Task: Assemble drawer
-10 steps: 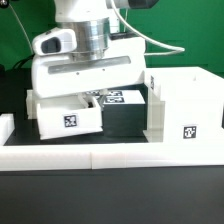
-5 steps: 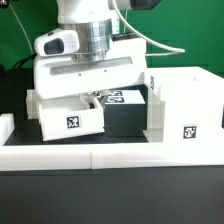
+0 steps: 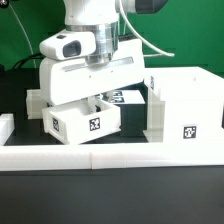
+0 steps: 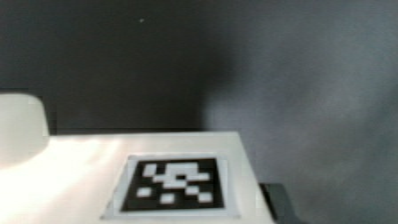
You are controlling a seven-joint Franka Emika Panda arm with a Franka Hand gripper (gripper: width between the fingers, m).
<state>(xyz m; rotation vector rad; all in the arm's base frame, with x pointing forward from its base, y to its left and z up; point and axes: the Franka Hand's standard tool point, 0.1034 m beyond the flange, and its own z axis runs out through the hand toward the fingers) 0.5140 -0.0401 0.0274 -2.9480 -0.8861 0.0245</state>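
My gripper [image 3: 90, 100] is shut on a small white tray [image 3: 84, 122] with a black-and-white tag on its front. It holds the tray tilted, just above the table. A finger shows inside the tray, below the hand, in the exterior view. The tall open-fronted box housing [image 3: 186, 104] stands apart at the exterior view's right, with a tag on its side. A flat white sheet with tags lies behind the held tray, mostly hidden. In the wrist view the held tray [image 4: 107, 160] and its tag fill the lower part, with one dark finger [image 4: 274, 203] against its edge.
A long low white rail [image 3: 110, 156] runs along the front of the table. A short white block [image 3: 5, 128] sits at the exterior view's left edge, and another white piece [image 3: 33, 100] stands behind the arm on the left. The backdrop is green.
The gripper has moved toward the exterior view's right with the tray. The tray now sits tilted and closer to the box housing.
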